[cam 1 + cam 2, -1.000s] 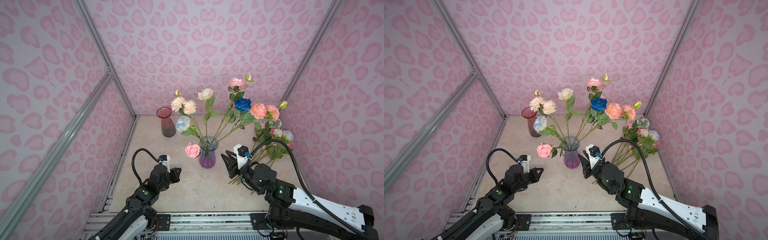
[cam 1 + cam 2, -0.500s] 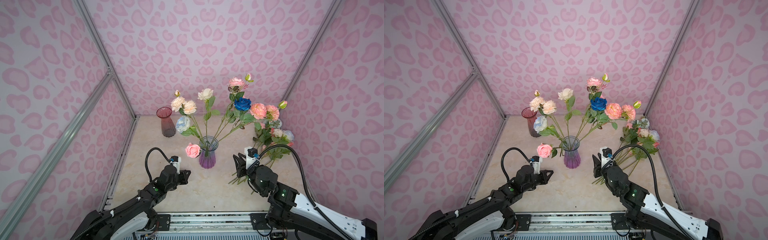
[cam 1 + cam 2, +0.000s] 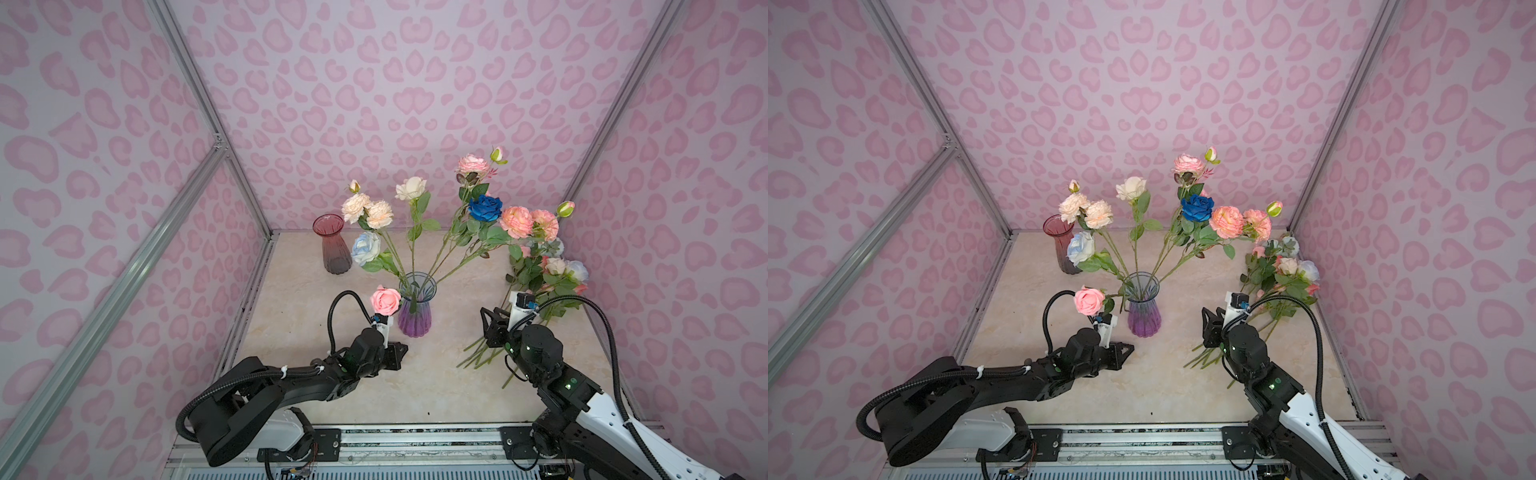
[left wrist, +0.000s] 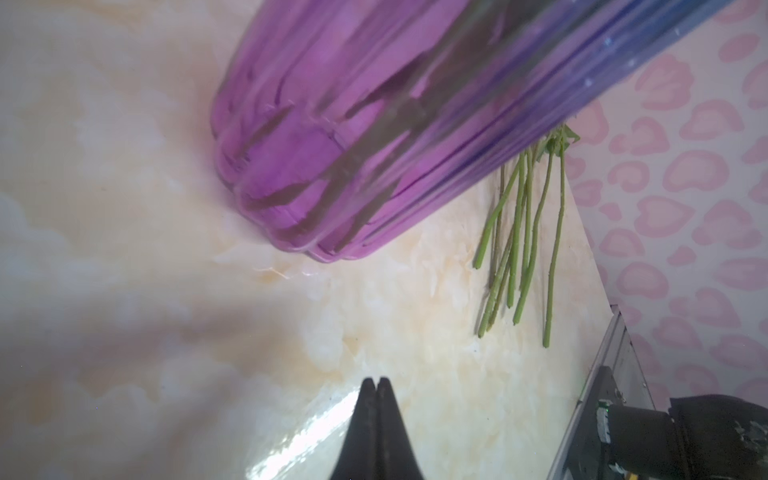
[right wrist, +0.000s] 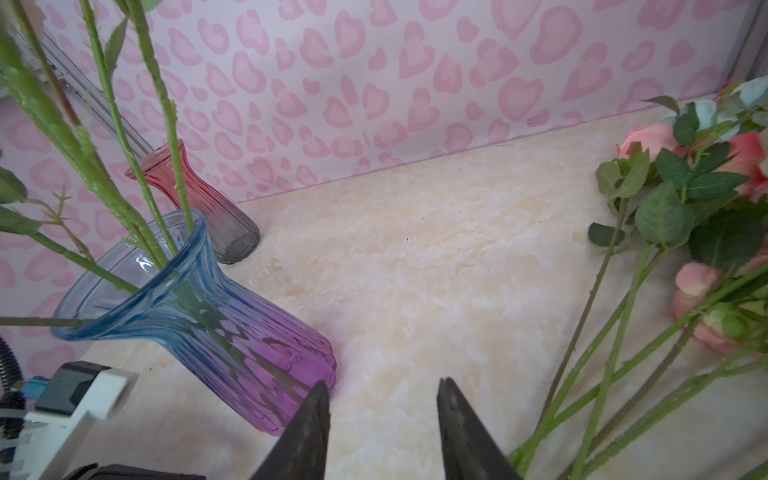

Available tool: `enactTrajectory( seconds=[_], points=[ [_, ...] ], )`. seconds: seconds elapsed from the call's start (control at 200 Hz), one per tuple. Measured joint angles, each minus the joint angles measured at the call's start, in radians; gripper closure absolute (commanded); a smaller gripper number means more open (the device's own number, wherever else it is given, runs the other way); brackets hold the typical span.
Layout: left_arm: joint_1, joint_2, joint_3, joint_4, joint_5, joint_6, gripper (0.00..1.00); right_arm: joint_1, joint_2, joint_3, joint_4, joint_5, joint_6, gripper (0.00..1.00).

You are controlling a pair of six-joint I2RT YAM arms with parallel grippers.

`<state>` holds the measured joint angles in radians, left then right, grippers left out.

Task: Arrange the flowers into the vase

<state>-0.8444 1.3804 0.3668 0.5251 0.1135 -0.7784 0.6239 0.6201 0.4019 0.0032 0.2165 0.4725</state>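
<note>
Marble table (image 3: 436,386): vase (image 4: 374,124) rim cut off (left wrist view).

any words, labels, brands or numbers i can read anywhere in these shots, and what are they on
None can be read.
The purple vase, the red vase, the flowers and the pink patterned walls carry no text.
The camera mount in the right wrist view shows no legible marking.

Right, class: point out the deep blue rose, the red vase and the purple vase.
deep blue rose (image 3: 485,208): a top view, bloom centre.
red vase (image 5: 224,228): right wrist view, its lower body.
purple vase (image 4: 332,145): left wrist view, its lower body.
</note>
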Motion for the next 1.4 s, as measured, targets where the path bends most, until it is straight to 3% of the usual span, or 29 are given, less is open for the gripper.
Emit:
enactTrajectory(
  seconds=[0.62,0.95,1.4],
  points=[
    [-0.009,0.196,0.156,0.061,-0.043,0.024,0.96,-0.116,-0.116,0.040,-0.083,-0.014,0.006,0.52],
    [-0.003,0.277,0.249,0.045,-0.038,0.105,0.96,-0.132,-0.123,0.052,-0.108,-0.037,0.007,0.52],
    [0.088,0.435,0.481,-0.008,0.047,0.176,0.96,-0.135,-0.139,0.066,-0.114,-0.037,0.006,0.52]
  ],
)
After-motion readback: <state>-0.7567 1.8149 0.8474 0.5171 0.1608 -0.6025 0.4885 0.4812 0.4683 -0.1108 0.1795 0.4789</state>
